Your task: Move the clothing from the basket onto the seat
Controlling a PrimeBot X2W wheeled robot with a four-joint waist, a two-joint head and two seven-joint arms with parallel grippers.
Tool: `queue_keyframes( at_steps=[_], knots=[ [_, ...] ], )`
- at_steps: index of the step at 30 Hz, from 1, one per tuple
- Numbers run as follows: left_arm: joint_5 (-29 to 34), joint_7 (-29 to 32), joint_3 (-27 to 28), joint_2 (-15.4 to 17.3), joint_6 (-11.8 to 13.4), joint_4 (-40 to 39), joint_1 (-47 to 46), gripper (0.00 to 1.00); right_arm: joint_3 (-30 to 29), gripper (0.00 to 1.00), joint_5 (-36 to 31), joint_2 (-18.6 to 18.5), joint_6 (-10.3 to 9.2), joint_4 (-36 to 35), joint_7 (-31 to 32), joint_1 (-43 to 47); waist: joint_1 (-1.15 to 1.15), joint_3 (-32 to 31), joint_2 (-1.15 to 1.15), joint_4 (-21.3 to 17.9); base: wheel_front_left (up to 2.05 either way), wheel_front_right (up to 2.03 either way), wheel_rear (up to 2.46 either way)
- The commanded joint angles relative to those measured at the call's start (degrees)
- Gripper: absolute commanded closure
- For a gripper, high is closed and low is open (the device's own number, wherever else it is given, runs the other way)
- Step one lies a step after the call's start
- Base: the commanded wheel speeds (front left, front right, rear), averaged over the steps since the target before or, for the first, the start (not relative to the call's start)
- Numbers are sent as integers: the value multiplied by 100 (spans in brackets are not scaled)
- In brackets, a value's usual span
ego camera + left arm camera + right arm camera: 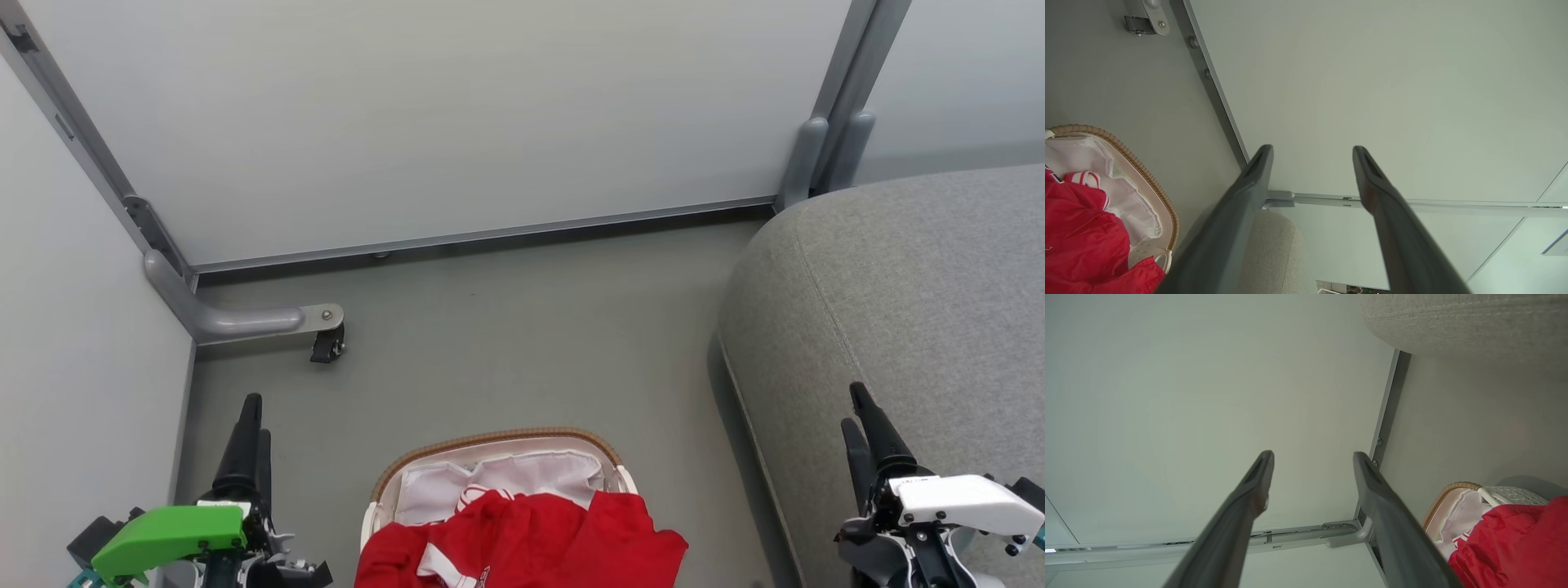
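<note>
Bright red clothing [531, 539] with white trim is piled in the basket [498, 438], which stands on the floor at the bottom centre of the head view and has a brown woven rim. The grey seat [906, 286] fills the right side. To the left of the basket my left gripper [253, 420] points up, open with nothing between its fingers. My right gripper [857, 408] is over the seat's front edge, open and holding nothing. The left wrist view has the clothing [1077, 228] and the basket [1147, 179] at lower left. At the lower right of the right wrist view is the clothing [1515, 547], and at the upper right is the seat [1461, 322].
A pale partition wall [441, 122] runs across the back. It stands on a grey metal foot with a black caster [326, 347] at the left. Grey floor [522, 343] lies between the basket, the wall and the seat. A second panel closes the left side.
</note>
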Motion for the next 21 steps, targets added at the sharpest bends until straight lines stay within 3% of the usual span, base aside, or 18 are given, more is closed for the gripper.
queue_keyframes(
  at_steps=[1,11,21],
  knots=[
    [117,-65,-46,27,-8,-114,-54,0,-45,0,-174,-49,2,-96,-71,-39,0,-2,0,0,0,0,0],
    [1071,-299,-197,34,-12,-314,-55,0,-80,0,-1288,-59,2,-331,-304,-9,0,-11,0,6,0,0,0],
    [2295,-510,-309,40,42,-450,-104,0,-34,0,-3190,-66,2,-731,-520,35,0,-18,0,21,0,0,0]
  ],
)
